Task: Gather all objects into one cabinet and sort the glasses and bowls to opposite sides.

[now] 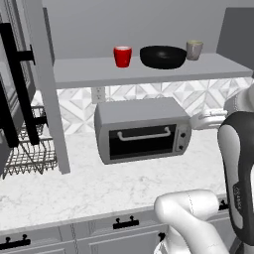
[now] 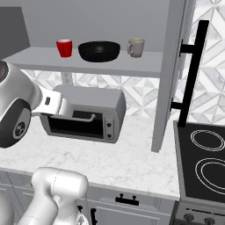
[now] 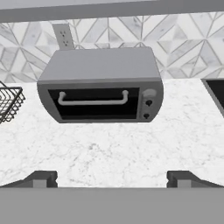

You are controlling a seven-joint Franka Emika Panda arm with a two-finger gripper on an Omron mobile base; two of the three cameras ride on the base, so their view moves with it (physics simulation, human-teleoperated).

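The cabinet's grey shelf [image 1: 89, 74] [image 2: 39, 57] holds three things in a row. A red glass [image 1: 122, 56] [image 2: 64, 47] stands on the left, the wide black bowl [image 1: 162, 56] [image 2: 99, 51] in the middle, and a grey-beige glass [image 1: 194, 49] [image 2: 136, 47] on the right. Bowl and beige glass stand very close together. Both cabinet doors stand open. My gripper [image 3: 113, 179] is open and holds nothing. It hovers high over the counter, at about shelf height, facing the toaster oven. Its two fingertips [image 3: 43, 177] stand far apart.
A grey toaster oven [image 1: 141, 131] [image 2: 83, 112] [image 3: 100, 87] sits on the marble counter [image 1: 99, 188] under the shelf. A wire dish rack [image 1: 30, 149] [image 3: 8, 103] stands to the left, a black cooktop [image 2: 202, 158] to the right. Open door handles [image 1: 17, 84] [image 2: 193, 66] jut out.
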